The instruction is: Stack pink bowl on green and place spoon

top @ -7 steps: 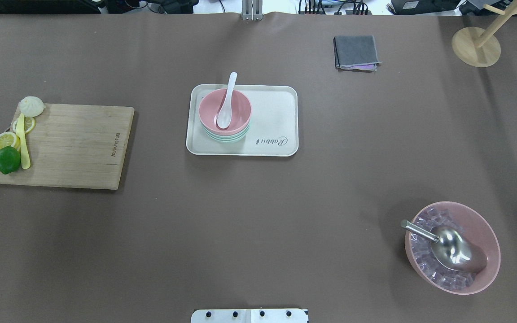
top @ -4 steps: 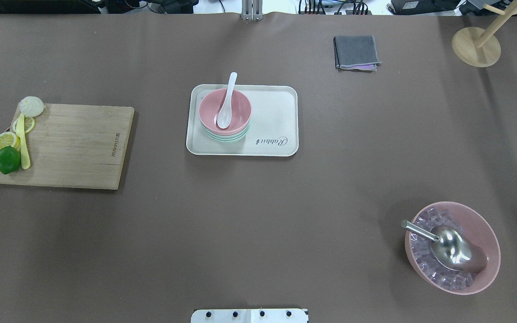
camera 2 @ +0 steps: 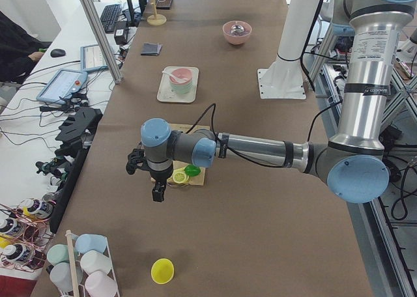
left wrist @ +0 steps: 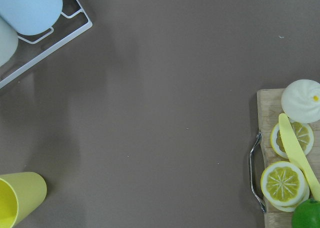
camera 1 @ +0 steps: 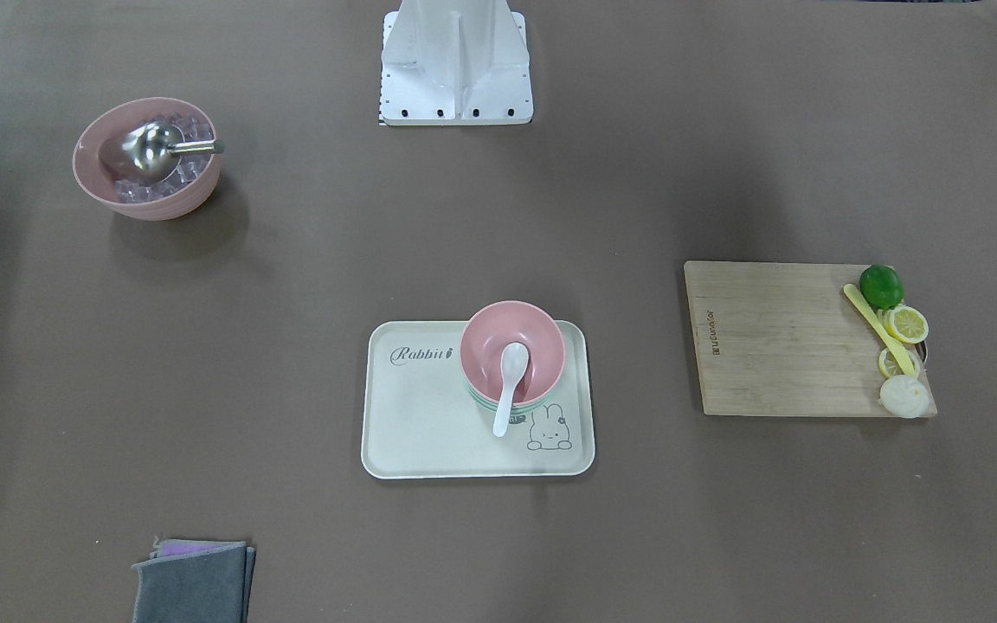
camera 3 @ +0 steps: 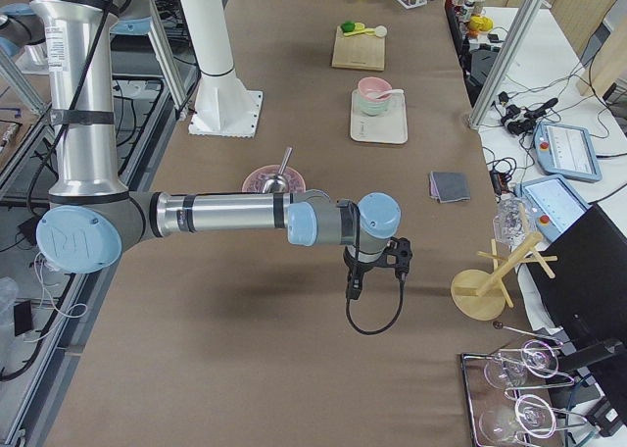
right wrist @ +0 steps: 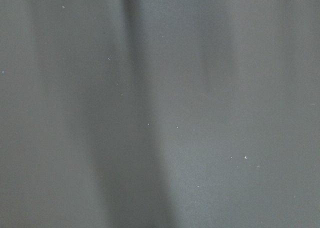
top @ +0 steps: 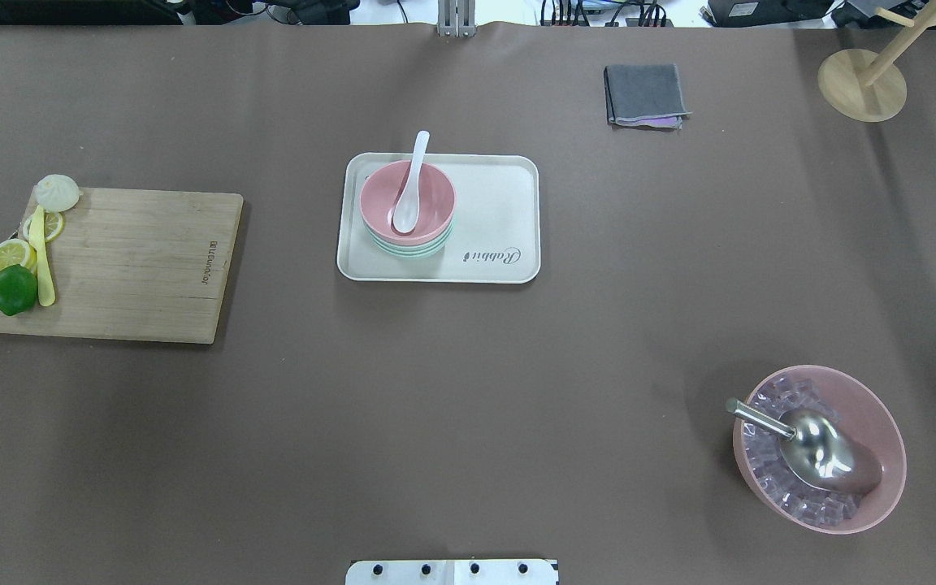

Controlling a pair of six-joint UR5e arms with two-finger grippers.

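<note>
The pink bowl (top: 427,195) sits nested on the green bowl (top: 413,249), on the left part of the cream tray (top: 500,211). The white spoon (top: 409,185) lies with its scoop in the pink bowl and its handle over the far rim. The stack also shows in the front-facing view (camera 1: 533,342), with the spoon (camera 1: 507,388). Both grippers are far from the tray. The left gripper (camera 2: 156,193) hangs past the cutting board at the table's left end. The right gripper (camera 3: 353,288) hangs near the right end. I cannot tell if either is open or shut.
A wooden cutting board (top: 135,264) with lime, lemon slices, a yellow knife and a bun lies at the left. A large pink bowl of ice with a metal scoop (top: 821,447) stands front right. A grey cloth (top: 645,95) and a wooden stand (top: 862,81) are at the back right.
</note>
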